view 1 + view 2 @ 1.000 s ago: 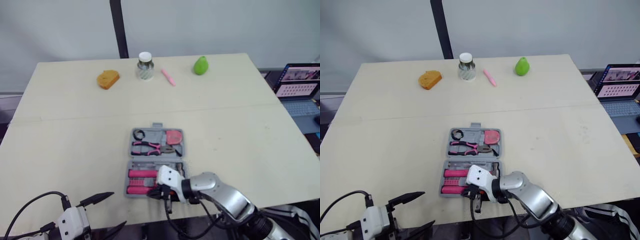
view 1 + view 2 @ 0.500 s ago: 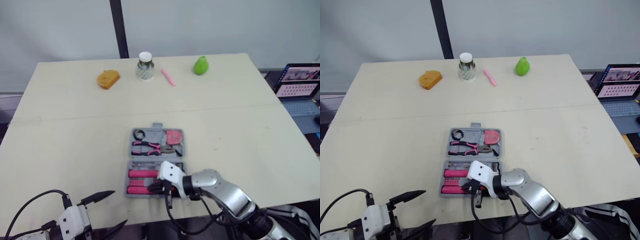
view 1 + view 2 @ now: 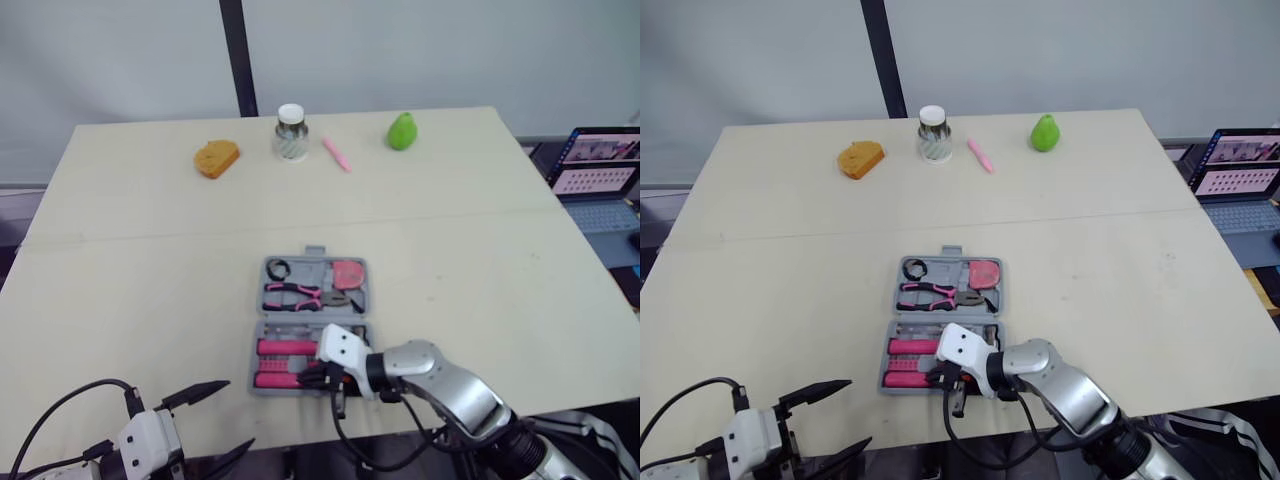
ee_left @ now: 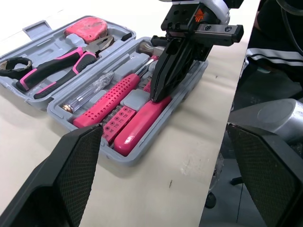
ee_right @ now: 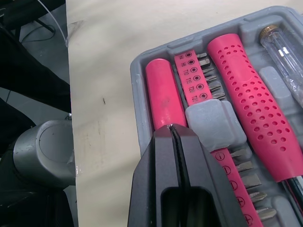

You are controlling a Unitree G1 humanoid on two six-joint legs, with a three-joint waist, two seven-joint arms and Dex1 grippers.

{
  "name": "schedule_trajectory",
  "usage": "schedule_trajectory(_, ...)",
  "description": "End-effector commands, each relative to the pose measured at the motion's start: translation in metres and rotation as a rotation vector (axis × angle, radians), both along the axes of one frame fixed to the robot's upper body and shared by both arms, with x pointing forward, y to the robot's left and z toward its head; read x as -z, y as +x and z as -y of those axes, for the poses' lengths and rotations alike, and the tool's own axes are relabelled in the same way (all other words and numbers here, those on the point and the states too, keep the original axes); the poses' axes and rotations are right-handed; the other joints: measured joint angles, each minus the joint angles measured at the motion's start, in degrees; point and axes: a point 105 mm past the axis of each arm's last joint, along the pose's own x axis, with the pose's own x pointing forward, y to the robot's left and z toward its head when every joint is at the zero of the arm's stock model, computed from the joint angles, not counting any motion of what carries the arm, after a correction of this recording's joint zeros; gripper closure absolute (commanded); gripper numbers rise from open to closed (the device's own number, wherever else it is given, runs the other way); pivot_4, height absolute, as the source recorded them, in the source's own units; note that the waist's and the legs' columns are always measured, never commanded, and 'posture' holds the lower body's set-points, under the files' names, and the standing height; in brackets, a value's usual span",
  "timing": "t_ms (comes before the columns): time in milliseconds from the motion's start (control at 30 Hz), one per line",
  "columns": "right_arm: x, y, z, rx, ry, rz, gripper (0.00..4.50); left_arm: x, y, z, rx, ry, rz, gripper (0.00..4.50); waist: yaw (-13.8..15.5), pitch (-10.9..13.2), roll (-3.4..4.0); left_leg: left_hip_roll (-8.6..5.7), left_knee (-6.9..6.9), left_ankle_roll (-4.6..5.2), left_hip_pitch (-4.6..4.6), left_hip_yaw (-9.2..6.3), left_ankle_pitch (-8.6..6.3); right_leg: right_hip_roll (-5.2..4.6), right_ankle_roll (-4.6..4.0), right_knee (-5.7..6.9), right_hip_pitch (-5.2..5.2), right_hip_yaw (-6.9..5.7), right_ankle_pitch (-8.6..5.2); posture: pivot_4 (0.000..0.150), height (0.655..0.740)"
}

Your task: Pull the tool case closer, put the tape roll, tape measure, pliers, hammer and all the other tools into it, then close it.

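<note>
The grey tool case (image 3: 262, 300) lies open near the table's front edge. Its far half holds a black tape roll (image 3: 277, 268), pink-handled pliers (image 3: 295, 295) and a pink tape measure (image 3: 348, 273). Its near half holds a pink hammer handle (image 5: 163, 101), a strip of bits (image 5: 201, 80) and a pink screwdriver (image 5: 251, 109). My right gripper (image 3: 320, 377) is shut with nothing in it, its tip just over the screwdriver handle. My left gripper (image 3: 222, 422) stands open above the front edge, left of the case.
Along the table's far edge sit an orange bread-like piece (image 3: 216, 158), a lidded jar (image 3: 290, 132), a pink pen (image 3: 336, 154) and a green pear (image 3: 402, 130). An open laptop (image 3: 600, 170) stands off the table's right side. A black pole (image 3: 236, 55) rises behind.
My right gripper has edged slightly to the right over the case's near half. The left gripper and the case have not moved.
</note>
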Motion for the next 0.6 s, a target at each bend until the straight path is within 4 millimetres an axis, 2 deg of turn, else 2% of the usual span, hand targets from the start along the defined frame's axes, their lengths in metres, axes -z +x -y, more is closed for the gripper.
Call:
schedule_trajectory(33,0.011,-0.007,0.003,-0.013,-0.034,-0.033,4.47,-0.001,-0.001,0.002,0.009,0.003,0.001,0.00,0.0,0.0,0.00,0.00,0.00,0.00,0.00,0.00,0.00,0.00,0.00,0.00,0.00,0.00,0.00,0.150,0.7400)
schedule_trajectory(600,0.035,-0.008,0.014,0.019,-0.146,-0.084,4.47,-0.001,-0.001,0.002,0.013,0.004,0.002,0.00,0.0,-0.3,-0.03,0.03,0.00,-0.04,0.10,0.00,-0.02,0.01,-0.06,0.02,0.05,-0.01,-0.03,0.150,0.7400)
